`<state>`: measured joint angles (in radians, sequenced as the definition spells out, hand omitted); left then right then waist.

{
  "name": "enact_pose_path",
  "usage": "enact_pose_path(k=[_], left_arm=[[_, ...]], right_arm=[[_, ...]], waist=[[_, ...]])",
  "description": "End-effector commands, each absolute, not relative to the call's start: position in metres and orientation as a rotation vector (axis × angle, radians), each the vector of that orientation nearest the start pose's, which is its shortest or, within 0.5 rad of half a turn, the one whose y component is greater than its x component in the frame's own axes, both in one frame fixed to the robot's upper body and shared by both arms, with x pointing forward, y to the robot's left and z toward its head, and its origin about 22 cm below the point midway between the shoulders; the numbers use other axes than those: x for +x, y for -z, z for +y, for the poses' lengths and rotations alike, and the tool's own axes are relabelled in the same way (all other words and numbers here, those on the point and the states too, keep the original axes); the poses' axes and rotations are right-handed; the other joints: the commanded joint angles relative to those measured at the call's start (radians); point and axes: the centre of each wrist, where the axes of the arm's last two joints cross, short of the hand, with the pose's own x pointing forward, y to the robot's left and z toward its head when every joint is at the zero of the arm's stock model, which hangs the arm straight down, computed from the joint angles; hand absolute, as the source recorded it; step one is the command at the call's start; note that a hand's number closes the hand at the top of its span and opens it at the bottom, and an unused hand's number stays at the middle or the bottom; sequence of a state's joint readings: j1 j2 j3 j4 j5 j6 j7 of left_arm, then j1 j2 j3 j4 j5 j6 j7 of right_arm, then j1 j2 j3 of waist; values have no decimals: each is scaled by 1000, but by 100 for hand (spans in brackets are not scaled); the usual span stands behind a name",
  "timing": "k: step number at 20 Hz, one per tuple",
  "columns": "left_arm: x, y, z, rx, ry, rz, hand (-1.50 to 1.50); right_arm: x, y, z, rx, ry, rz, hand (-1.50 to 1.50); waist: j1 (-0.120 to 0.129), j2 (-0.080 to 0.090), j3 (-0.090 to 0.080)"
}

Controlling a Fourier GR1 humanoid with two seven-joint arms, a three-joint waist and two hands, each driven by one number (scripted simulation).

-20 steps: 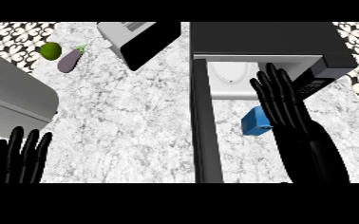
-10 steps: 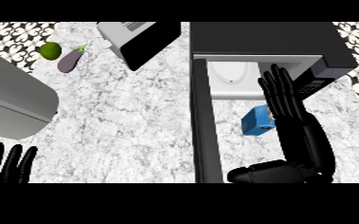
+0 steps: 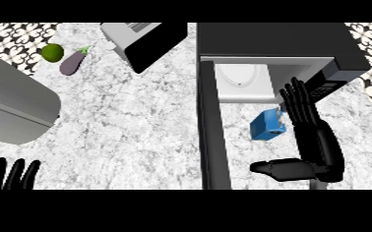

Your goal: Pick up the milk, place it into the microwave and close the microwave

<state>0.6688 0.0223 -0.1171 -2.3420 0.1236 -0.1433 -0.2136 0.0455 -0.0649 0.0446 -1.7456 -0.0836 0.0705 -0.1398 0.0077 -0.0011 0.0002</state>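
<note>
A small blue milk carton (image 3: 266, 126) stands on the marble counter just in front of the open microwave (image 3: 276, 46), whose white inside (image 3: 240, 81) shows. The dark microwave door (image 3: 210, 128) swings out toward me, left of the carton. My right hand (image 3: 314, 140) is open, fingers straight and pointing toward the microwave, right beside the carton on its right; the thumb (image 3: 280, 168) sticks out leftward below the carton. Whether the fingers touch the carton I cannot tell. My left hand (image 3: 18, 174) shows only as fingertips at the lower left edge, fingers up, resting.
A green lime (image 3: 51, 52) and a purple eggplant (image 3: 72, 62) lie at the back left. A toaster-like appliance (image 3: 141, 42) stands at the back middle. A grey rounded object (image 3: 22, 108) fills the left edge.
My right hand has drawn back toward me, its thumb swinging out to the left below the carton. My left hand has sunk toward the lower edge. The carton has not moved.
</note>
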Motion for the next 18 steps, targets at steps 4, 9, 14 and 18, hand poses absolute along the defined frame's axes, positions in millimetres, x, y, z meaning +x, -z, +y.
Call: enact_pose_path(k=[4,9,14,18], left_arm=[[73,-88,247,-39,-32,-1982,-150],[83,-86,231,-47,-61,-1967,-150],[79,-89,239,-63,-42,-1956,-150],[68,-101,243,-73,-44,-1965,-150]], right_arm=[[226,6,-264,65,-54,-1826,-150],[237,19,-280,73,-95,-1801,-150],[245,45,-281,102,-140,-1815,-150],[258,34,-290,74,-145,-1844,-150]], waist=[[2,-1,0],[0,0,0],[5,0,0],[5,0,0]])
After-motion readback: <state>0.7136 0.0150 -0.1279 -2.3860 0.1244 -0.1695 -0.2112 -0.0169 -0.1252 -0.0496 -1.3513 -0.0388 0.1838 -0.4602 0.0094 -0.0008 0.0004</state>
